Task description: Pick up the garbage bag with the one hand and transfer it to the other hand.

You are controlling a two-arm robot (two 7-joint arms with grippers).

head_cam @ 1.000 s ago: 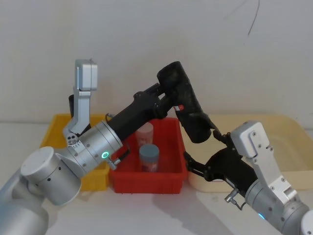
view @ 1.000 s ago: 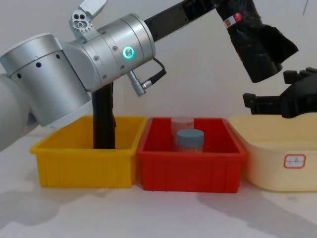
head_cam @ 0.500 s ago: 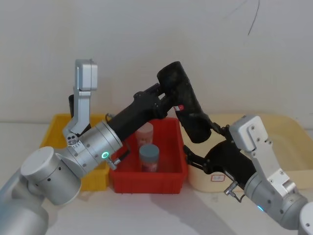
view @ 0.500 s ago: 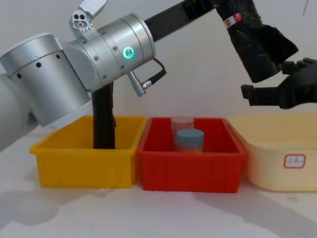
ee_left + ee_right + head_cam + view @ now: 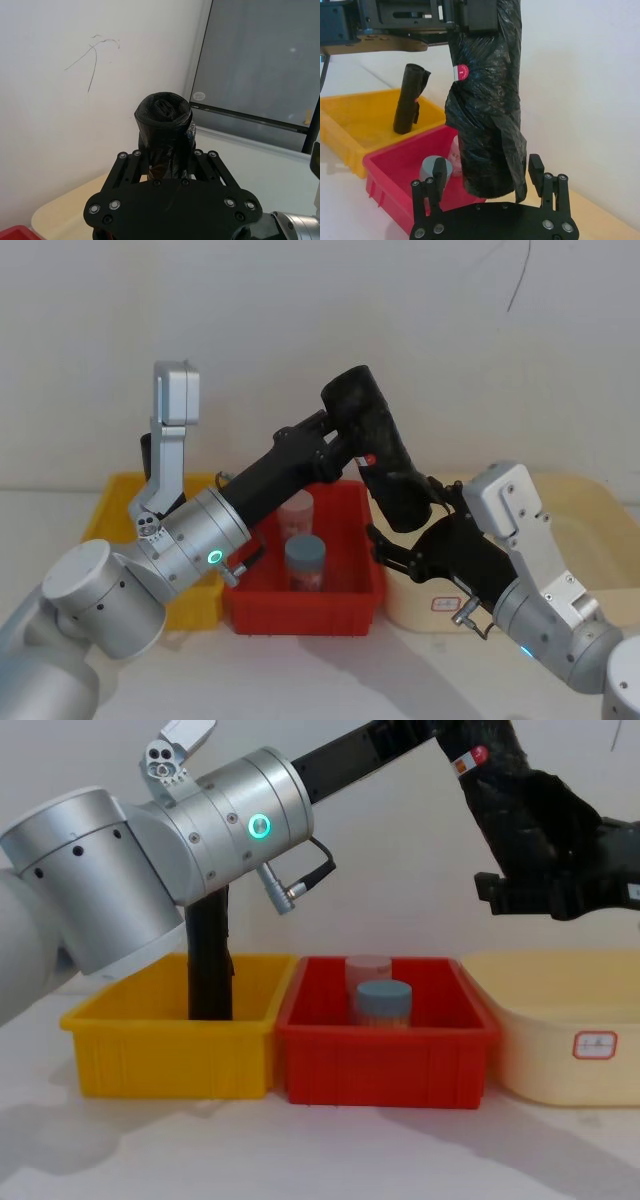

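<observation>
Nearest, at the right, the right gripper [image 5: 488, 175] is spread wide, one finger set on each side of the garbage bag's [image 5: 388, 470] lower end, with gaps seen on both sides. The bag is held aloft, tilted, over the red bin [image 5: 300, 615], clamped near its upper end by the left gripper [image 5: 350, 440], seemingly so the lower half is left free for taking. Far left, a second black roll [image 5: 208, 960] is stood in the yellow bin [image 5: 170, 1050]

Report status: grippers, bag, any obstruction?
Left gripper shut on garbage bag, held aloft. Right gripper open, fingers either side of bag's lower end, not yet closed. Nothing blocking.
</observation>
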